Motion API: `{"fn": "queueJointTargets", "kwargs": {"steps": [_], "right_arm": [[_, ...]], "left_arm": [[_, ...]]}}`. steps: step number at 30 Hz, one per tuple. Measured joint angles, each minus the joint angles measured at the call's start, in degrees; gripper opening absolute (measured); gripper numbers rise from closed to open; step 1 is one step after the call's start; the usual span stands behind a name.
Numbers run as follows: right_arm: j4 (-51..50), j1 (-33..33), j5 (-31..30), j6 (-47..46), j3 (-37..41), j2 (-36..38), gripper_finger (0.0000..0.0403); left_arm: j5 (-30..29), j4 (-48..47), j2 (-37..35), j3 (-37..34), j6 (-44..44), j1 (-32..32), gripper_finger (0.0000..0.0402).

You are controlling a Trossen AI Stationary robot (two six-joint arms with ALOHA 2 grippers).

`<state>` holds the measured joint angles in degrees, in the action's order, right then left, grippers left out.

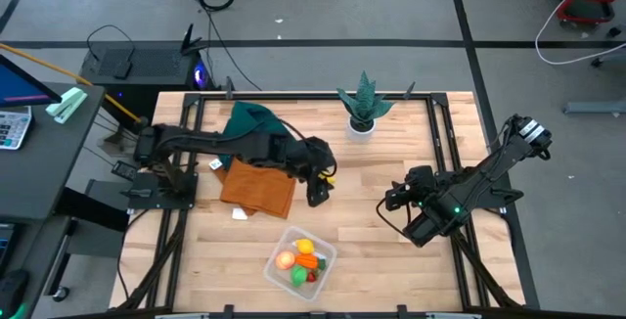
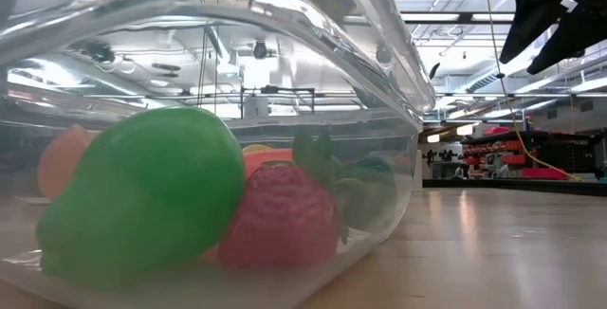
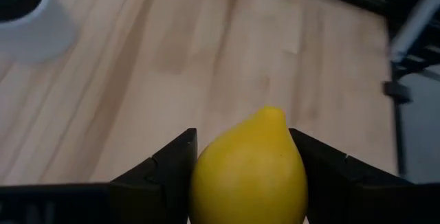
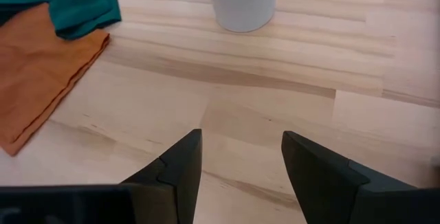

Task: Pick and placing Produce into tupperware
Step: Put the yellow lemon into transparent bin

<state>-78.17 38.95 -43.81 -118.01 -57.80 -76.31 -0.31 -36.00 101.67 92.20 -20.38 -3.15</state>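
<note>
Left gripper point(image 3: 240, 183): fingers clamped on a yellow lemon point(image 3: 249, 172), 1 dark finger on each side. Only the left wrist view shows this grip plainly; from above the left gripper point(image 1: 319, 190) is a dark mass with a speck of yellow, held over bare wood just beside the orange cloth point(image 1: 257, 186) and up-table from the container.

Right gripper point(image 4: 240, 169): fingers spread apart, nothing between them, bare wood below. In the overhead view the right gripper point(image 1: 393, 200) sits on the right half of the table point(image 1: 391, 260), well apart from the left one.

Container point(image 1: 300, 261): clear plastic, near the front edge of the table. From above it holds several toy pieces: orange-red point(image 1: 285, 259), yellow point(image 1: 305, 247), orange, green point(image 1: 298, 277), red point(image 1: 313, 275). The table-level view sits right against its wall point(image 2: 379, 91) and shows what the overhead does not: a large green fruit point(image 2: 142, 195) touching a red strawberry point(image 2: 285, 219), with an orange piece point(image 2: 62, 162) behind.

Cloths: orange cloth point(image 4: 41, 86) with a teal cloth point(image 4: 69, 4) overlapping its far edge; teal cloth point(image 1: 252, 120) also seen from above.

Plant: spiky green plant point(image 1: 365, 99) in a white pot point(image 1: 361, 126) at the back of the table; the right wrist view shows only the pot point(image 4: 242, 1).
</note>
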Motion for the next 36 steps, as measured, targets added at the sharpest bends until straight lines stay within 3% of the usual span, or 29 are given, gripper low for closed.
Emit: {"fn": "queueJointTargets", "kwargs": {"steps": [16,24,36], "right_arm": [[1.52,0.25,0.00,0.38,0.00,0.00,0.0169],[2.20,0.24,-0.04,1.01,0.00,-0.02,0.0169],[3.24,0.23,-0.22,1.24,0.00,-0.53,0.0169]], "left_arm": [[-0.92,-21.20,-0.15,23.36,-0.59,-8.85,0.0208],[-2.55,-33.07,1.59,23.47,-1.47,-13.19,0.0208],[-2.45,-34.13,13.54,23.41,0.07,-17.76,0.0208]]}}
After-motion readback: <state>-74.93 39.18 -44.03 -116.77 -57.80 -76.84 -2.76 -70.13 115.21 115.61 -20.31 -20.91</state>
